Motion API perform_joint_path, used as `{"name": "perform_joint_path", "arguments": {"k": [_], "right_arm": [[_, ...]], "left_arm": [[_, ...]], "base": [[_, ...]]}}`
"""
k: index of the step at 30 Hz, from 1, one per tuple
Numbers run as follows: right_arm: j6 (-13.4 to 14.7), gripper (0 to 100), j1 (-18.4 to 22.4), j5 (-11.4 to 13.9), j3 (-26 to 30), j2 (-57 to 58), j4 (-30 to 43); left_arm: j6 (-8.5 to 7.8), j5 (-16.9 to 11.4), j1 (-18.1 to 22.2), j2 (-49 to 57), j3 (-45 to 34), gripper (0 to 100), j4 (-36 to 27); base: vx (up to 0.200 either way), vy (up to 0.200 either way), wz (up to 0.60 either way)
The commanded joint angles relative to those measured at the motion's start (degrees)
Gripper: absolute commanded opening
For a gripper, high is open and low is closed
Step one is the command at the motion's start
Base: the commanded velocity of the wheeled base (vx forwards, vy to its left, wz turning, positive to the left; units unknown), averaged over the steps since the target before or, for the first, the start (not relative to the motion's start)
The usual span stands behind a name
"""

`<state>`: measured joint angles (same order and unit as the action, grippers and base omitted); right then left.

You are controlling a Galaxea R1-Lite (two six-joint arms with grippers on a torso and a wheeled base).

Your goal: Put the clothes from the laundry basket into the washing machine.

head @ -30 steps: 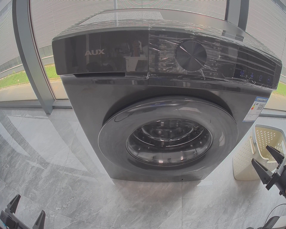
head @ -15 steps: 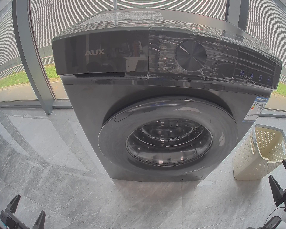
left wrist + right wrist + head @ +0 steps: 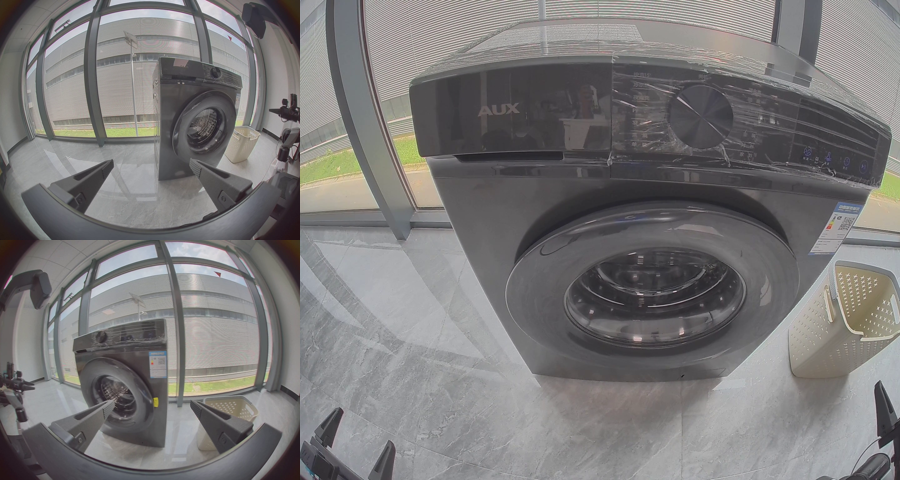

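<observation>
The washing machine (image 3: 487,206) stands on the floor (image 3: 406,337) with its round door (image 3: 653,294) closed. The laundry basket (image 3: 809,340) sits just beside it at 4 o'clock. The left hand (image 3: 356,445) at 7 o'clock and the right hand (image 3: 150,408) at 5 o'clock are both spread.

right claw (image 3: 152,403) spread wide | washing machine (image 3: 131,371) door closed | laundry basket (image 3: 234,405) beside it
</observation>
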<state>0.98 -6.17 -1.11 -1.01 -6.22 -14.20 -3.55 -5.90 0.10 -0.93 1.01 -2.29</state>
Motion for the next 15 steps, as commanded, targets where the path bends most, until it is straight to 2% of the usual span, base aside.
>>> {"name": "perform_joint_path", "arguments": {"k": [1,3,5,7,9,11,12,13,15], "right_arm": [[0.0,100,0.1,-2.7,1.0,1.2,0.6],[-0.3,100,0.2,-2.9,1.0,1.2,0.1],[-2.2,100,4.4,-1.9,0.7,2.0,-0.3],[-3.2,100,8.5,1.5,1.0,2.8,0.7],[-2.6,100,8.2,3.9,1.0,3.0,3.3],[-2.4,100,7.6,2.9,1.0,3.9,8.3],[-1.9,100,7.0,1.2,1.0,5.5,13.9],[-1.1,100,6.7,0.6,0.6,6.0,16.6],[0.3,100,6.4,-0.2,0.9,5.7,14.0]], "left_arm": [[-0.06,0.0,0.1,0.9,-1.0,100,0.0],[0.03,0.0,0.1,0.9,-1.0,100,0.0],[-0.06,0.0,0.1,0.9,-1.0,100,0.0],[-0.06,0.0,0.0,0.9,-1.0,100,0.0],[-0.06,0.0,0.0,0.9,-1.0,100,0.0],[0.12,0.0,0.0,0.9,-1.0,100,0.0],[0.03,0.0,0.0,0.9,-1.0,100,0.0],[0.03,0.0,0.0,0.9,-1.0,100,0.0],[0.30,0.1,0.0,0.9,-1.0,100,0.0]], "base": [[0.000,0.000,0.00],[0.000,0.000,0.00],[0.000,0.000,0.00],[0.000,0.000,0.00],[0.000,0.000,0.00],[0.000,0.000,0.00],[0.000,0.000,0.00],[0.000,0.000,0.00],[0.000,0.000,0.00]]}}
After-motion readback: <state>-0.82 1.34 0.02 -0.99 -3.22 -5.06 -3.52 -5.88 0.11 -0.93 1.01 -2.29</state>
